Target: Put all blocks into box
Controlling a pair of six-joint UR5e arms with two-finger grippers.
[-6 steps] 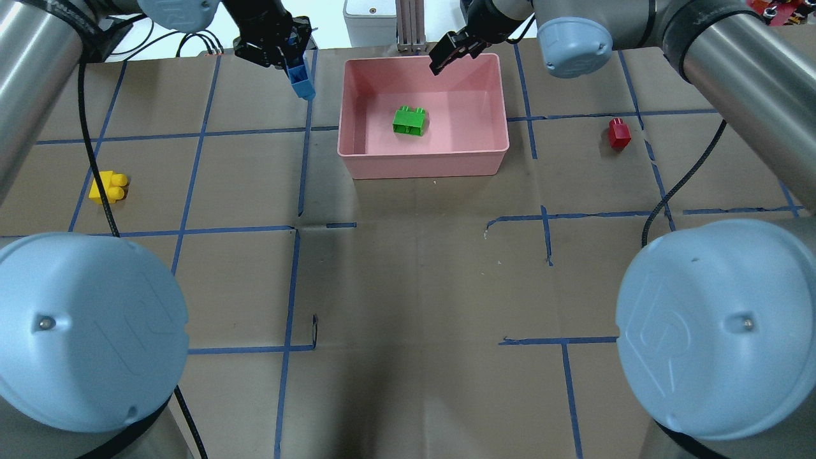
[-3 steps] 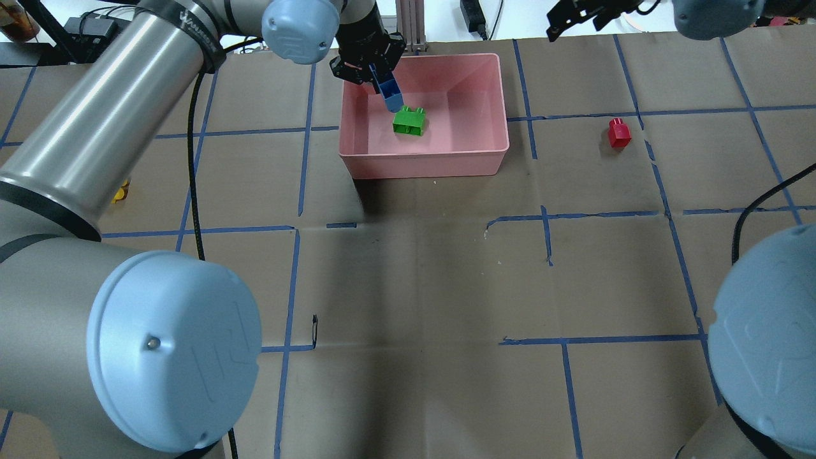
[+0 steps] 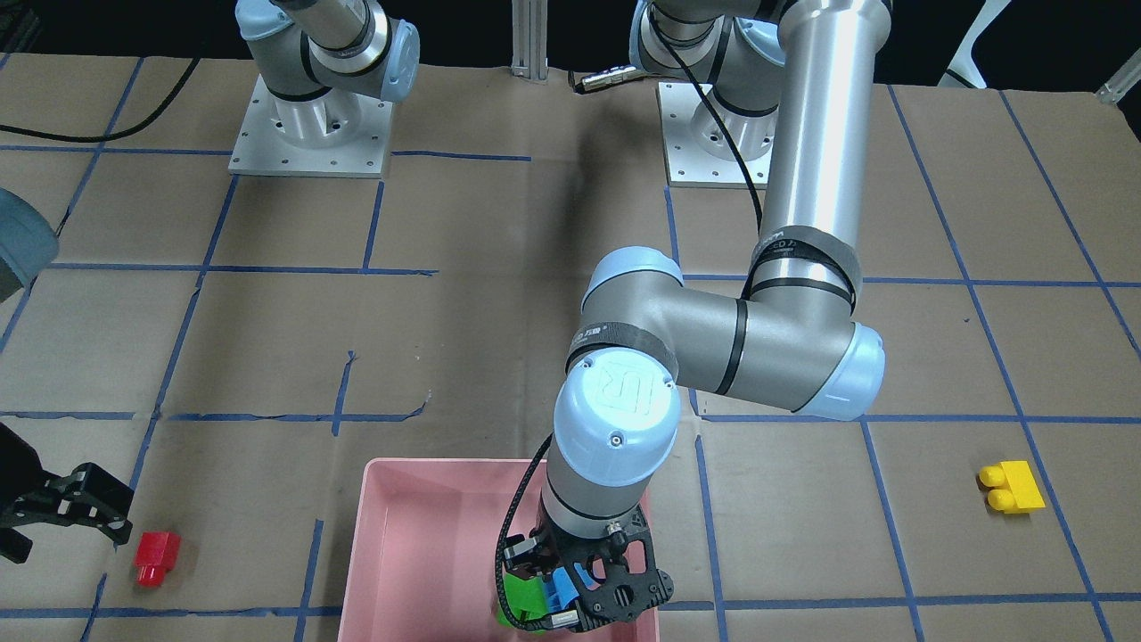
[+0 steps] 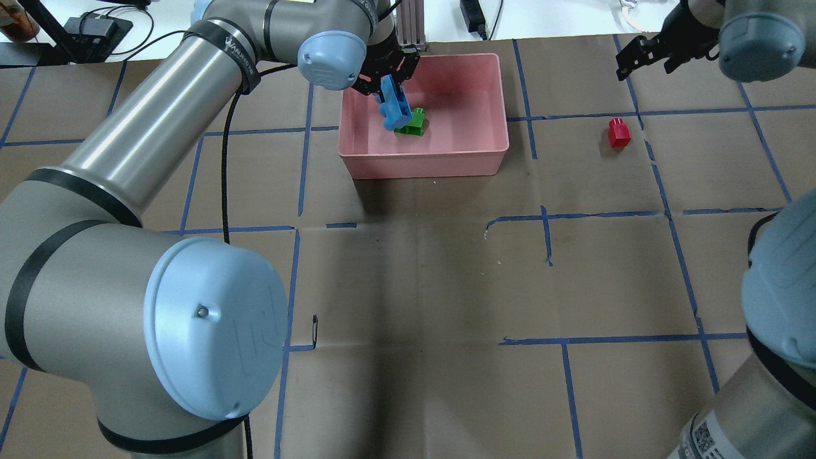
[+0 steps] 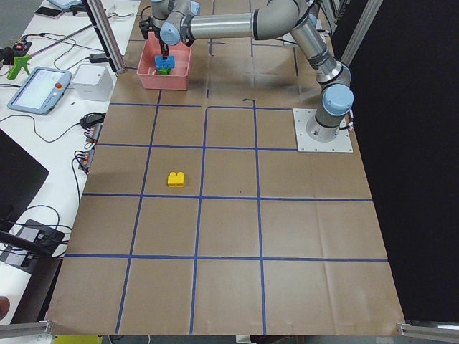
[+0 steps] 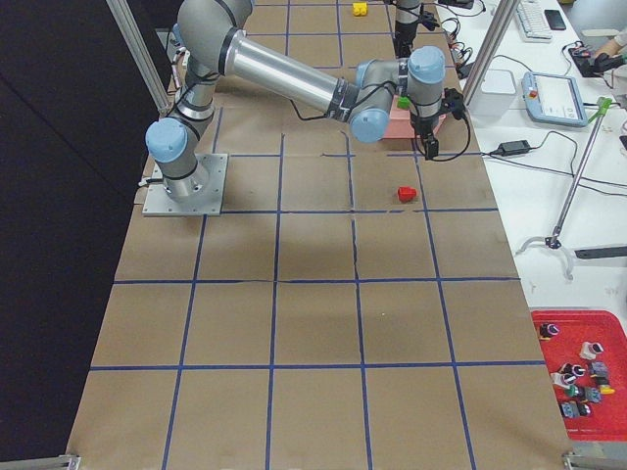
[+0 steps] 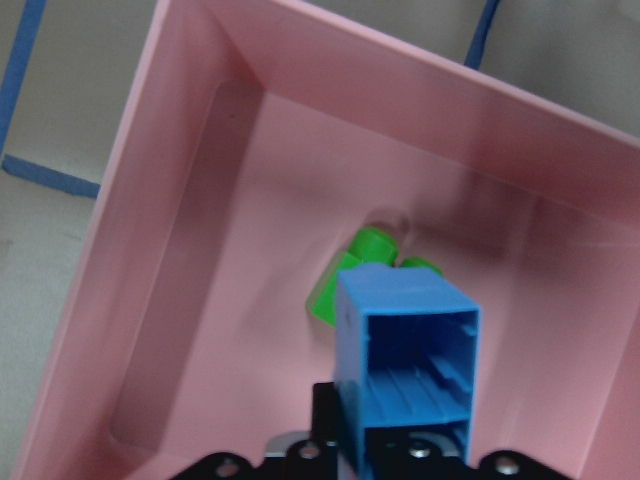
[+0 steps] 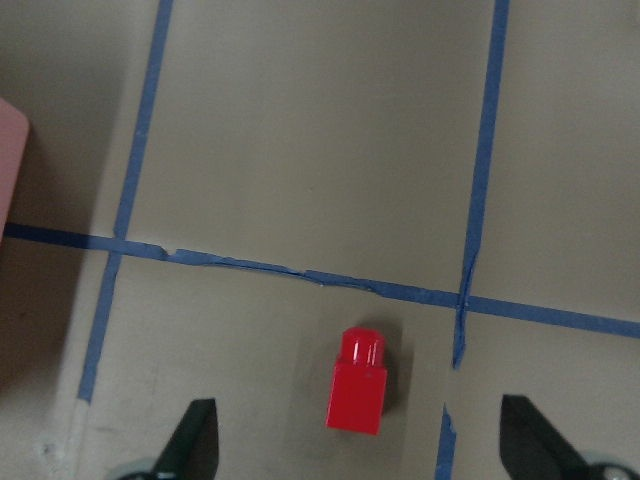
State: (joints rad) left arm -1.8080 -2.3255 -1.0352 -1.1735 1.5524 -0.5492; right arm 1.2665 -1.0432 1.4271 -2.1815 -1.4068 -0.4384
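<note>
The pink box (image 4: 424, 162) stands at the table's far middle, with the green brick (image 4: 415, 125) on its floor. My left gripper (image 4: 386, 88) is opening to release the light-blue brick (image 4: 395, 107) inside the box, just above the green brick. The left wrist view shows the blue brick (image 7: 405, 370) over the green brick (image 7: 345, 275). The red brick (image 4: 618, 132) lies on the table right of the box. My right gripper (image 4: 644, 56) is open and empty just beyond the red brick (image 8: 358, 382). The yellow brick (image 3: 1009, 487) lies far left, hidden by my left arm in the overhead view.
An aluminium post (image 4: 408, 25) rises just past the box's far rim. A red tray (image 6: 583, 377) of small parts and a tablet (image 6: 558, 98) lie off the table on the operators' side. Blue tape lines cross the brown table cover.
My left gripper has carried the blue brick from left of the box to inside it, over the green brick. My right gripper has moved right, from the box's far rim to near the red brick.
</note>
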